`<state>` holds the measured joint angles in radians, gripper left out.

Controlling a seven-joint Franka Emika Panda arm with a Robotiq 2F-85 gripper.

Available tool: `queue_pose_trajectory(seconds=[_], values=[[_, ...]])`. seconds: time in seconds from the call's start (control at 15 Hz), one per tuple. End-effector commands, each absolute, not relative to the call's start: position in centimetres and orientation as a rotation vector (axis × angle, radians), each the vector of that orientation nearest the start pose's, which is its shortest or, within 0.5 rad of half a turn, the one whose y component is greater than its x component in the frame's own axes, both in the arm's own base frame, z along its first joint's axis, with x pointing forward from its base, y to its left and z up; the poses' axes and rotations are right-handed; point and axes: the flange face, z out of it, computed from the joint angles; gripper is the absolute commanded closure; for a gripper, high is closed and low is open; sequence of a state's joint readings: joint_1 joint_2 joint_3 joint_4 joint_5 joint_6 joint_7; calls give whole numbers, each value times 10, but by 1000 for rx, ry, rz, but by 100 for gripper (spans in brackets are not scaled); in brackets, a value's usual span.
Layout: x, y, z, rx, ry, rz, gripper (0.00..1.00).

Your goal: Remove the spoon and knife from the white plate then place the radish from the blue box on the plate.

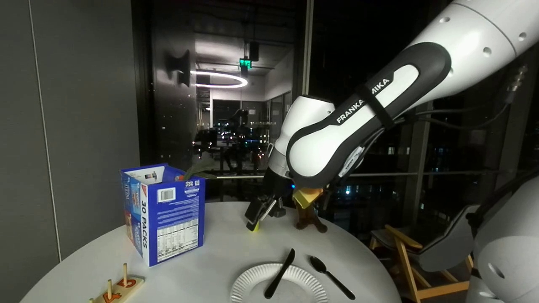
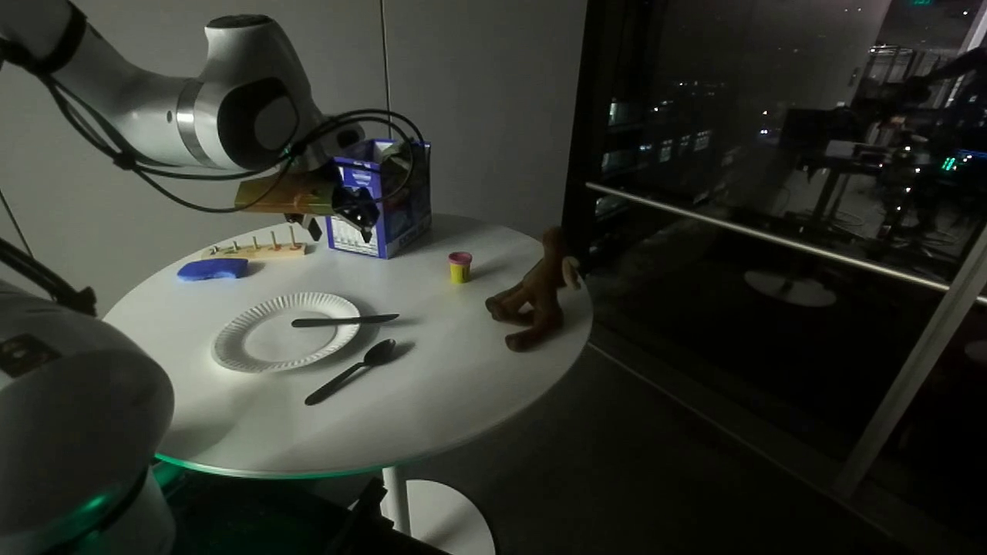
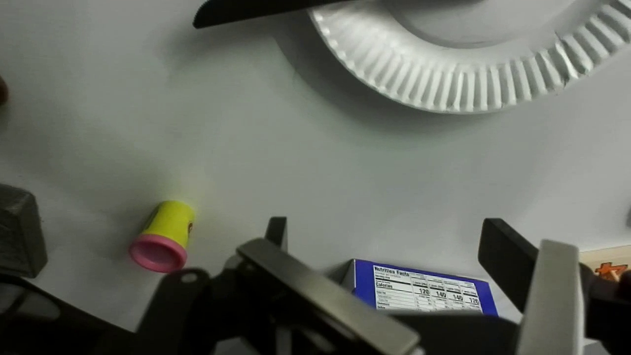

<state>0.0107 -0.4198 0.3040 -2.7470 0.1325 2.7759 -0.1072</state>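
The white plate [image 2: 231, 351] rests on the round table. Across its rim lies the black knife [image 2: 347, 321], its blade tip sticking out past the edge. The black spoon [image 2: 351, 374] is off the plate, on the tabletop beside it. Toward the back stands the blue box [image 1: 181, 214], upright with its top open. A dark leafy bit with a reddish patch, likely the radish [image 1: 202, 168], pokes over its rim; the rest is hidden inside. My gripper [image 3: 387, 229] hangs above the table near the box, fingers wide apart, nothing between them.
A yellow tub with a pink lid [image 2: 460, 268] stands right of the box, and a brown plush toy [image 2: 540, 301] sits near the table edge. Left of the box are a wooden peg board [image 2: 266, 251] and a blue sponge [image 2: 212, 269].
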Motion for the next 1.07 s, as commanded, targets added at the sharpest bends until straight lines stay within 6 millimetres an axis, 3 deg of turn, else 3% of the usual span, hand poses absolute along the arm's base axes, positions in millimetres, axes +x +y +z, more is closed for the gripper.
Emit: queue_pose_trajectory(seconds=[0.0,0.13,0.2,0.47,0.67,1.0], values=[[392,117,387,-3037,-473,-683,0],[392,117,385,-3014,-433,-678,0],[403,96,398,-3018,-338,-698,0],[411,62,410,-2981,-1,-714,0],[423,43,413,-2950,207,-591,0],[435,36,424,-2785,127,-207,0]])
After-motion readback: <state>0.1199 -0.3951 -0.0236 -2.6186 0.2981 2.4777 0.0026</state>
